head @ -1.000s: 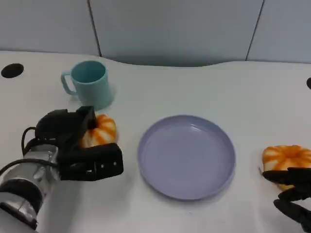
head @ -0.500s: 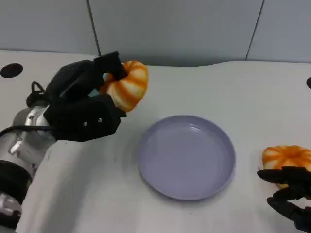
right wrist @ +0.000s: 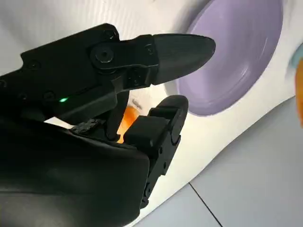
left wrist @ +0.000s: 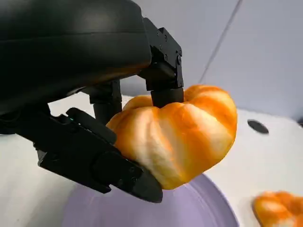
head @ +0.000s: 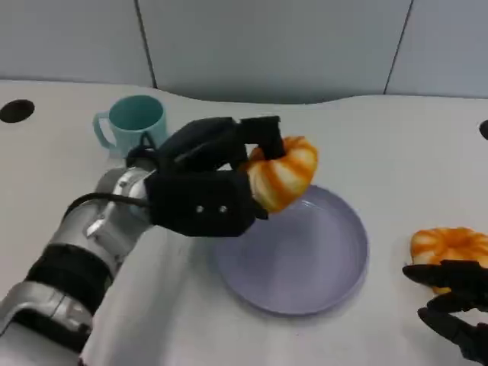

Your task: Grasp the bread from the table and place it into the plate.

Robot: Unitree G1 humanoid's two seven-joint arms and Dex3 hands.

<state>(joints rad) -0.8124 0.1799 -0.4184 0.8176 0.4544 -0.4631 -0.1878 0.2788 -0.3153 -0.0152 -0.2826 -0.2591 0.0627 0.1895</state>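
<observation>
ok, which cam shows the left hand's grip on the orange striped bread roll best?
Left wrist view: the orange striped bread roll sits close up, pinched between the left hand's fingers above the purple plate. Head view shows the roll held over the plate's rim, grip partly hidden. Right wrist view gives just an orange blur at its edge.

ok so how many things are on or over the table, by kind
bread rolls: 2, one in the left hand over the plate, one on the table by the right hand
purple plate: 1
teal mug: 1
total: 4
</observation>
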